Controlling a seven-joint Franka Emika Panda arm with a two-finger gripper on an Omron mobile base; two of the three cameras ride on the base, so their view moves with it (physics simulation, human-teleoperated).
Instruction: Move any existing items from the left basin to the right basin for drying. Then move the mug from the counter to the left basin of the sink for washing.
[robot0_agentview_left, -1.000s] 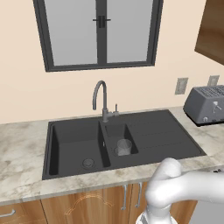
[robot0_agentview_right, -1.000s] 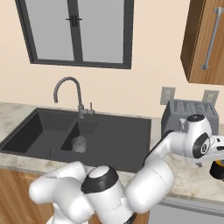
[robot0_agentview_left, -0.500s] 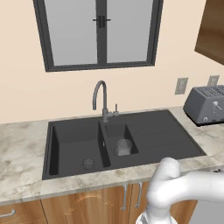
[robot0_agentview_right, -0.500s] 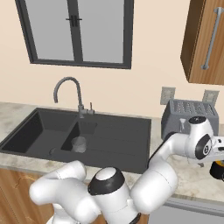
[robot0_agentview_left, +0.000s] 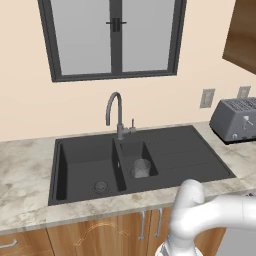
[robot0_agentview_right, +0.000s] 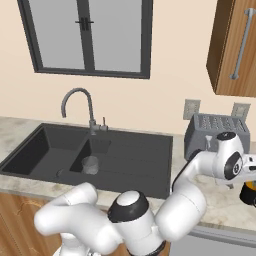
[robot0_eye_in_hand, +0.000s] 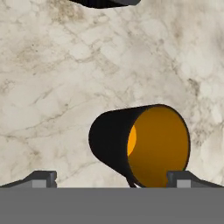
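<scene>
The glass (robot0_agentview_left: 141, 167) stands upright in the small right basin (robot0_agentview_left: 131, 151) of the black sink (robot0_agentview_left: 200, 155), near the basin's front edge. The big left basin (robot0_agentview_left: 80, 165) has a round drain (robot0_agentview_left: 101, 186) near its front. The grey tap (robot0_agentview_left: 116, 112) rises from the back edge of the sink, between the two basins.

The arm reaches far to the right, past the toaster (robot0_agentview_right: 202, 134) that sits by the back edge of the counter (robot0_agentview_right: 227, 200). The mug (robot0_eye_in_hand: 140, 145) stands on the counter near its right end, in front of the toaster. In the right base view a bit of it shows at the picture's right edge (robot0_agentview_right: 248, 193). In the hand view it is black outside and orange inside.

The gripper (robot0_eye_in_hand: 111, 178) hangs over the mug. Its two tips (robot0_eye_in_hand: 41, 177) are spread wide apart. The mug is still below them, closer to one tip, and they do not pinch it.
</scene>
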